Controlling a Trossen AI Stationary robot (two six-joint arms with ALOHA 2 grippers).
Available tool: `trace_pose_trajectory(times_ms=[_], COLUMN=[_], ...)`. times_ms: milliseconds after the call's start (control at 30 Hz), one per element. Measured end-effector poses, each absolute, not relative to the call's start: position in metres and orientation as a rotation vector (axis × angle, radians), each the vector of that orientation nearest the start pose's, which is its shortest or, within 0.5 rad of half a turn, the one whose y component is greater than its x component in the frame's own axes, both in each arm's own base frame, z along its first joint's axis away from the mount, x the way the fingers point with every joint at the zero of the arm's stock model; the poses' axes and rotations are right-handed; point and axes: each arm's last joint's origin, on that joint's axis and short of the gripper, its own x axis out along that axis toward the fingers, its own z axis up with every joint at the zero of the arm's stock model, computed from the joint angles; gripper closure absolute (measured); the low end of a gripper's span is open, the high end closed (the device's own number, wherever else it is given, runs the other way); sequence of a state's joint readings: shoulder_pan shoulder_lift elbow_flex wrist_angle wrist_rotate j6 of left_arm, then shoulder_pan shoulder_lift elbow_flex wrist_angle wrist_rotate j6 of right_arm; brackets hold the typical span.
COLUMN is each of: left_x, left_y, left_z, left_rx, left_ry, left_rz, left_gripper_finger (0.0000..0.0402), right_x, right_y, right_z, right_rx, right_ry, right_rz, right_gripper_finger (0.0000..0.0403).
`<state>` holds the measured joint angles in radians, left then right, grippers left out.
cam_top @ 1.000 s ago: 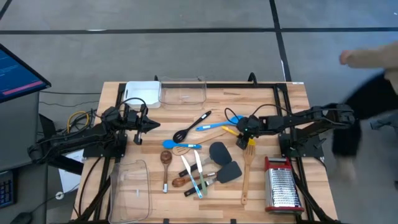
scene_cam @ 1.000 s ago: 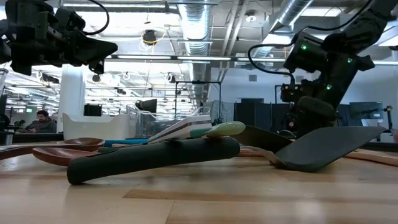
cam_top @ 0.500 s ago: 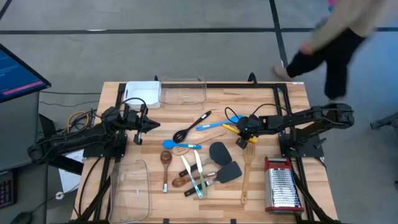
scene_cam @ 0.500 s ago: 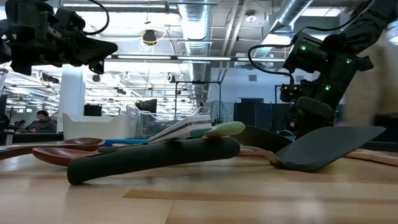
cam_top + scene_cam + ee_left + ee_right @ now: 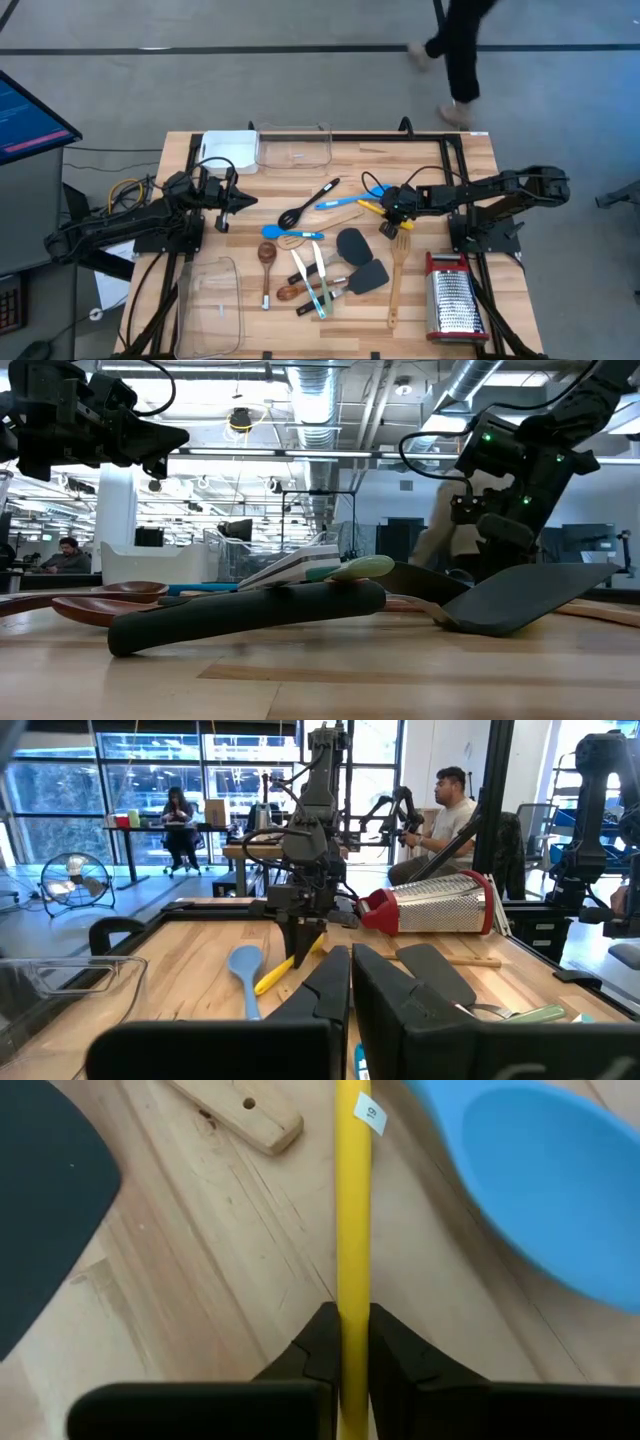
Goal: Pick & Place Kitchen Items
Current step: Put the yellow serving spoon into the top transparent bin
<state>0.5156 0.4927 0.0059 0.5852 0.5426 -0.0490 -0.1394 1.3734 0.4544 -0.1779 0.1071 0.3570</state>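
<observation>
We see the right gripper (image 5: pixel 344 1342) lowered over the table's (image 5: pixel 470 170) right-centre area, its two dark fingers (image 5: pixel 318 1338) pinching the yellow handle (image 5: pixel 352 1200) of a yellow silicone utensil (image 5: pixel 371 210). In the right wrist view the handle runs straight between the fingers, which press it from both sides, and it carries a small white label (image 5: pixel 369 1115). Just beside the handle lies the bowl of a blue silicone spoon (image 5: pixel 560 1190), and on its other side the end of a wooden handle (image 5: pixel 240 1112) and the edge of a dark grey spatula (image 5: pixel 45 1200). From the left wrist view we see the same gripper (image 5: pixel 303 942) reaching down onto the yellow piece (image 5: pixel 285 967), with the blue spoon (image 5: pixel 244 967) next to it and the steel box grater (image 5: pixel 440 904) lying behind.

The remaining utensils lie scattered across the middle of the table: a black slotted spoon (image 5: pixel 307 203), wooden spoons (image 5: pixel 267 262), dark grey spatulas (image 5: pixel 361 262) and a wooden slotted spatula (image 5: pixel 397 272).

The left gripper (image 5: pixel 245 200) waits above the left part of the table, its fingers pressed together on nothing.
</observation>
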Motion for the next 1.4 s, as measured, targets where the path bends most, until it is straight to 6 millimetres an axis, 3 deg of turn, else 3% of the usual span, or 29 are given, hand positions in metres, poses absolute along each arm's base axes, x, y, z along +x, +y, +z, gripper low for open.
trace_pose_trajectory(times_ms=[400, 800, 1100, 1267, 1400], left_x=[0.115, 0.115, 0.115, 0.115, 0.115], left_y=[0.048, 0.048, 0.048, 0.048, 0.048], left_z=[0.176, 0.176, 0.176, 0.176, 0.176], left_rx=[0.000, 0.000, 0.001, 0.001, 0.000], left_ry=[-0.084, -0.084, -0.084, -0.084, -0.085], left_rz=[-0.029, -0.029, -0.029, -0.029, -0.021], left_gripper_finger=[0.0399, 0.0399, 0.0399, 0.0399, 0.0399], right_x=[0.224, 0.243, 0.223, 0.208, 0.204], right_y=[-0.030, -0.035, -0.037, -0.034, -0.028], right_z=[0.142, 0.190, 0.235, 0.260, 0.268], right_rx=[0.316, 0.127, 0.017, -0.103, -0.220], right_ry=[1.063, 1.141, 1.053, 0.904, 0.834], right_rz=[-0.249, -0.235, -0.359, -0.545, -0.704], right_gripper_finger=[0.0382, 0.0382, 0.0382, 0.0382, 0.0382])
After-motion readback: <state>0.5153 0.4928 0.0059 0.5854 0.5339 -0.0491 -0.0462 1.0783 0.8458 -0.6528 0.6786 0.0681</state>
